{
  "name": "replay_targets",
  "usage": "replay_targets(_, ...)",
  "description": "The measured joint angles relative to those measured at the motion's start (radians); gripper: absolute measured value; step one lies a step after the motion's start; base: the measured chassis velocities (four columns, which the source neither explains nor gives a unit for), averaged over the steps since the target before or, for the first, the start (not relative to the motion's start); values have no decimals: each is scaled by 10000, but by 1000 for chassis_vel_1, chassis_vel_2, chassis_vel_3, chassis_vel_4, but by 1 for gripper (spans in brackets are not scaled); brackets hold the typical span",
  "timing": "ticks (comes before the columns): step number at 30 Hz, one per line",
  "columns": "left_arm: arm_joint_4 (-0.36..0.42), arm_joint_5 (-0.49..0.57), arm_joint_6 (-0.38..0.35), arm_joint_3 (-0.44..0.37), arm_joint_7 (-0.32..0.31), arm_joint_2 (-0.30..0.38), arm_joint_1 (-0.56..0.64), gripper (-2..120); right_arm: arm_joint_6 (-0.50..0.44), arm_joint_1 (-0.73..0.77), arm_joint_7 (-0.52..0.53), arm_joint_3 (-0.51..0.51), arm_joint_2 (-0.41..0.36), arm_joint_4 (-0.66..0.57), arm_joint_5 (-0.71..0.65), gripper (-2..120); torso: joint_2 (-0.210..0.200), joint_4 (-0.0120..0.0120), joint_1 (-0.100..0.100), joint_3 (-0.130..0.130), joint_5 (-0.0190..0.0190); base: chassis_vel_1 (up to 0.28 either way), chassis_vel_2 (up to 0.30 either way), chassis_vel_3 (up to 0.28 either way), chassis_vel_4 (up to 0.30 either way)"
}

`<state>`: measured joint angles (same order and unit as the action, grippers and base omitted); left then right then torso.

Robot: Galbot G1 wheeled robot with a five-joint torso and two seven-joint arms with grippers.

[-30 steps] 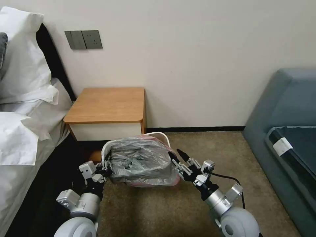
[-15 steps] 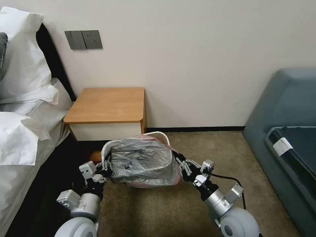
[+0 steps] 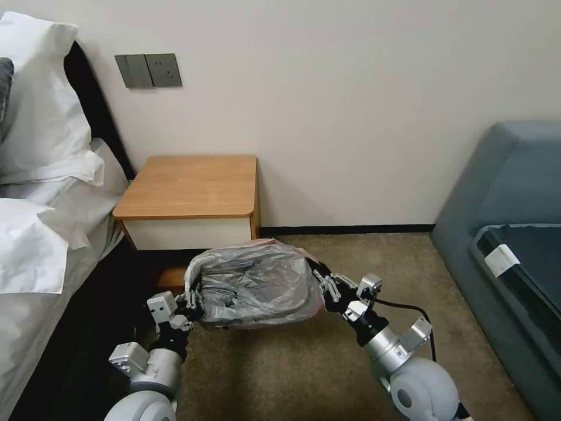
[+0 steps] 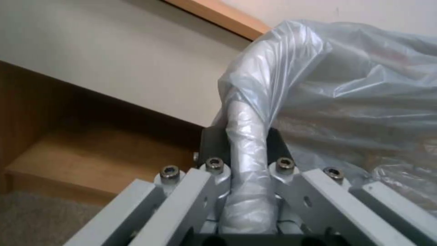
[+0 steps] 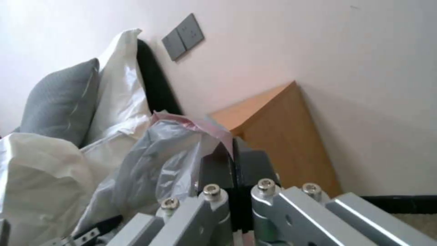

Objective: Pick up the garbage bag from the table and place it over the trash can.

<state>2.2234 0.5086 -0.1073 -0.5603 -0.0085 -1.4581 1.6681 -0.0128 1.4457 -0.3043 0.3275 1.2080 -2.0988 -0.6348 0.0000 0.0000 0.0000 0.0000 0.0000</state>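
The garbage bag, grey wrinkled film with a pink rim, is stretched between my two grippers above the floor in front of the table. It covers the trash can, whose rolled rim shows through the film. My left gripper is shut on the film-wrapped rim at the bag's left end. At the right end my right gripper is shut, pinching the bag's pink edge. The tabletop is bare.
A bed with white pillows runs along the left, close to my left arm. A blue sofa stands at the right. Brown carpet lies open in front. The table's low shelf is just behind the bag.
My right gripper, open a second ago, has shut on the bag's right edge and pulled it back. The bin's white rim that showed at the back is now under the film.
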Motion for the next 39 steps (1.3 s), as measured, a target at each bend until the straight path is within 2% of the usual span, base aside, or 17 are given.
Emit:
replay_targets(9,174,424,375,-11,562,53,192,3,1,-315,107,94,-147,275,-39,0,0,0,0,0,0,0,0,0,0)
replay_targets(14,354,1181,578,-17,894,57,282,3,1,-442,127,99,-146,540,-30,0,0,0,0,0,1,0,0,0,0)
replay_targets(16,549,1952,615,29,1119,54,425,3,-1,-557,146,93,-90,804,62,0,0,-1,0,0,0,0,0,0,0)
replay_targets(26,910,3075,523,156,1096,-27,557,3,-362,-893,136,18,144,1815,1024,0,0,-1,0,0,0,0,0,0,0)
replay_targets(39,1017,3196,414,489,1039,-143,702,4,-521,-1514,244,-152,448,3045,1600,0,0,0,0,0,0,0,0,0,0)
